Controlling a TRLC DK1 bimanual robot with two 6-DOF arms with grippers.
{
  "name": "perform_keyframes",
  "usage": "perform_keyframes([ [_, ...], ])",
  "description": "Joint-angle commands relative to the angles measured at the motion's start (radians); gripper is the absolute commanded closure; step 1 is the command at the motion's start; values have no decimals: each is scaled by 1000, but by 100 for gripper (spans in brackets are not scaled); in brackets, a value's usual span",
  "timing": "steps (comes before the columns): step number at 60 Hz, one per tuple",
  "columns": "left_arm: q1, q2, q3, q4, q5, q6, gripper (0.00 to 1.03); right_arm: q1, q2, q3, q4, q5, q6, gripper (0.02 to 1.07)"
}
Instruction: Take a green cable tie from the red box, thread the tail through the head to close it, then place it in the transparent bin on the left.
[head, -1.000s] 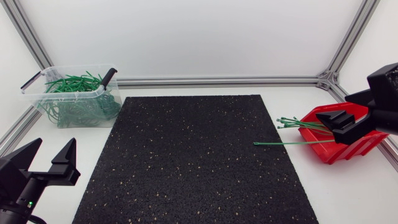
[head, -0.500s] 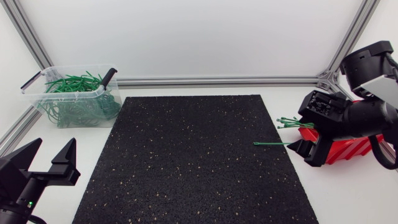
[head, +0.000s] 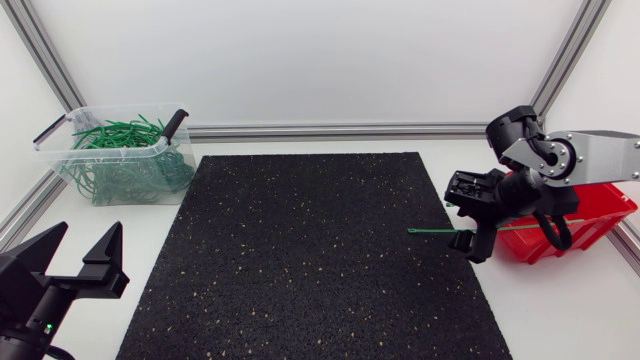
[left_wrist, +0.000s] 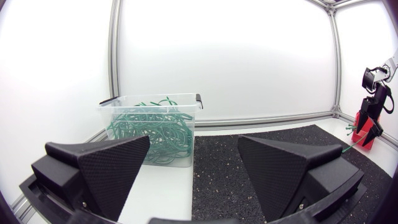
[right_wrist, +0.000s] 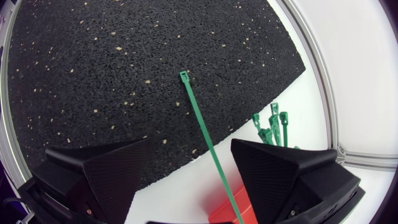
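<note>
Here, a slim green cable tie (right_wrist: 200, 126) ends on the speckled mat (right_wrist: 118, 50).

A white desk (head: 560, 310) carries a black speckled mat (head: 310, 250) over its middle. At the mat's 10 o'clock stands a clear bin (head: 100, 149) of green ties, and at its 3 o'clock a red box (head: 560, 238). One green tie (head: 430, 231) lies across the mat's 3 o'clock edge, head on the mat, tail towards the box.

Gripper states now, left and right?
Left matte black gripper: open, empty.
Right matte black gripper: open; thin green plastic cable tie runs between its fingers, ungripped.
</note>
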Motion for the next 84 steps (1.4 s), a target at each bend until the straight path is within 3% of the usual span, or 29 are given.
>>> perform_keyframes([
  [1,-6,-3,-40,-17,-8,-23,5,-17,56,55,16,-2,-33,18],
  [6,-6,-1,-40,-17,-8,-23,5,-32,96,84,21,-11,-47,25],
  [17,-6,1,-40,-17,-8,-23,5,-58,165,130,19,-11,-72,25],
  [32,-6,5,-40,-19,-8,-23,5,-67,200,142,13,-33,-104,55],
  [76,-4,5,-39,-25,-8,-24,5,-66,239,116,21,1,-141,56],
  [84,-4,5,-39,-26,-8,-23,5,-64,240,107,19,4,-150,71],
])
